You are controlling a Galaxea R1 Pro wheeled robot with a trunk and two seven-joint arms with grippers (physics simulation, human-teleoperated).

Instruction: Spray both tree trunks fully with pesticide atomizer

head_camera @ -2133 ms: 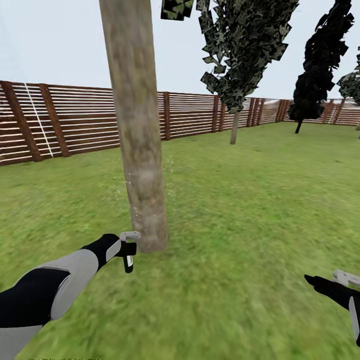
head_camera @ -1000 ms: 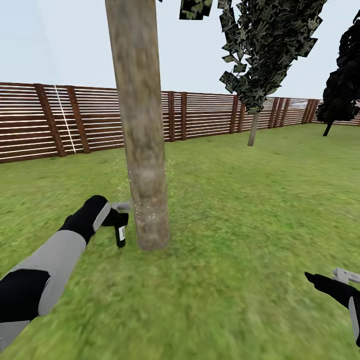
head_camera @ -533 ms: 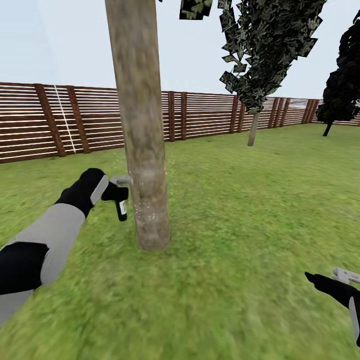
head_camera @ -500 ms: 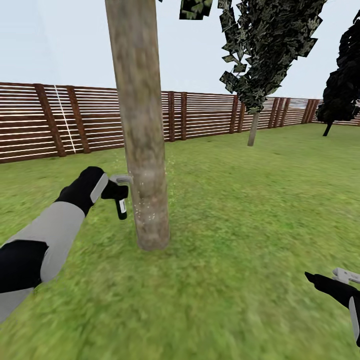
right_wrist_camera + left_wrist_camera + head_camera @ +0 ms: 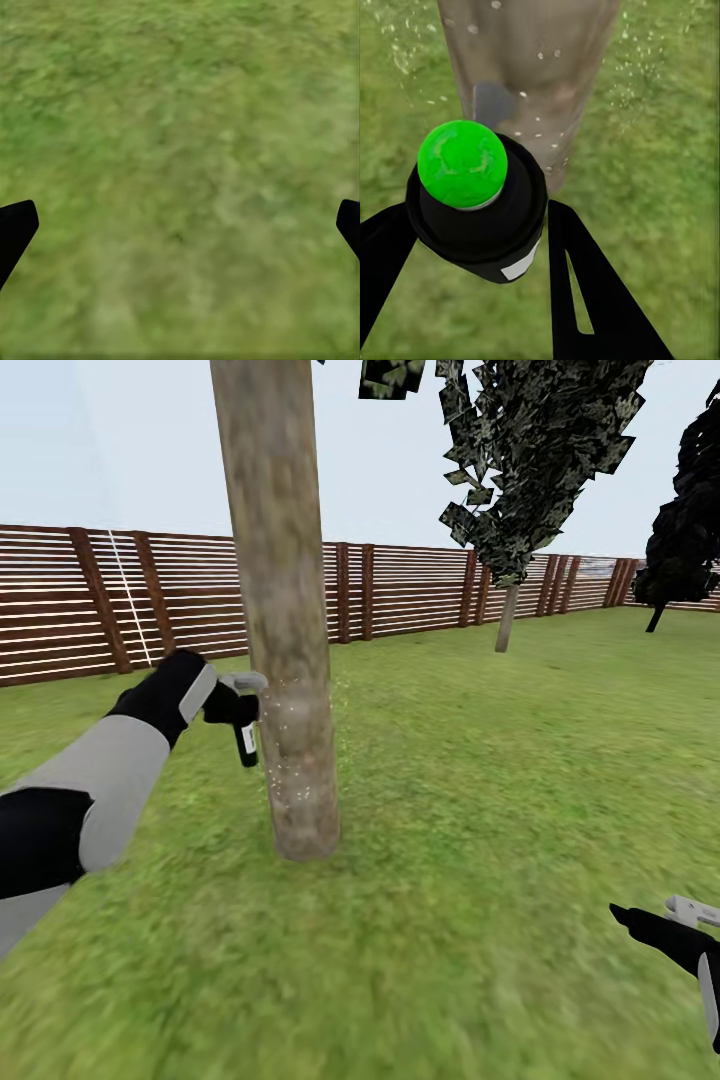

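Observation:
A thick grey-brown tree trunk rises from the grass just ahead of me. My left gripper is shut on the small black pesticide atomizer, held close beside the trunk at about mid-height. In the left wrist view the atomizer has a round green cap and a pale strip, it sits between the black fingers, and the trunk stands right behind it. Fine white pesticide specks dot the lower bark. My right gripper hangs low at the right, open over bare grass.
A second tree with blocky leaves and a grey trunk stands farther off to the right, near the slatted brown fence. A dark conifer is at the far right. Green lawn spreads all around.
My left arm has lifted the atomizer up along the trunk, from near its base to mid-height. More white specks show on the bark. The right arm has stayed still.

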